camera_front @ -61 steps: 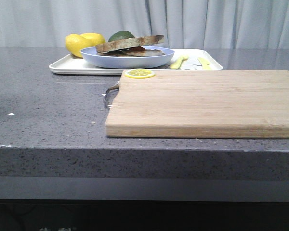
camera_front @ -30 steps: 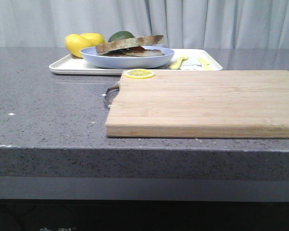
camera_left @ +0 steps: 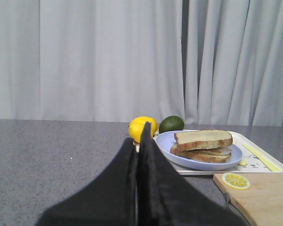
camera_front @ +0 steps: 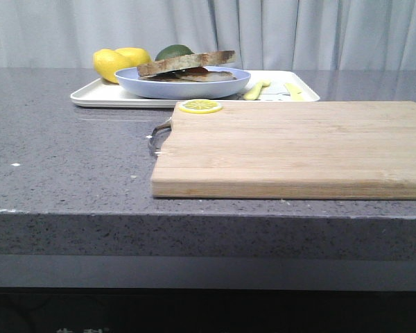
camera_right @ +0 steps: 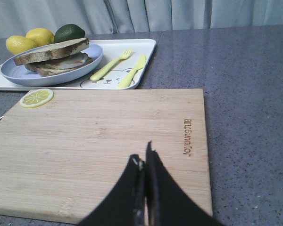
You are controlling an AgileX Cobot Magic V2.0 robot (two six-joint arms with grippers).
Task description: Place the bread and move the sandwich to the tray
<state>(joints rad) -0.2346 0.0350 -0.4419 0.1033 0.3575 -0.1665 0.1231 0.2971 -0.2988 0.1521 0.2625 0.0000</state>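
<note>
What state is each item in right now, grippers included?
sandwich: assembled, top slice on, sitting on its blue plate
tray: holds the plate, fork and knife
wooden board: bare except a lemon slice at one corner
left gripper: fingers shut, empty
right gripper: fingers shut, empty

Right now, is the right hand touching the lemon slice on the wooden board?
Apart. The right wrist view shows bare board between the right hand and the lemon slice.

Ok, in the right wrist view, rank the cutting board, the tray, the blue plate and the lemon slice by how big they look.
Largest to smallest:
1. Wooden cutting board, though it is nearest the camera.
2. White tray, partly covered.
3. Pale-blue plate.
4. Lemon slice.
</note>
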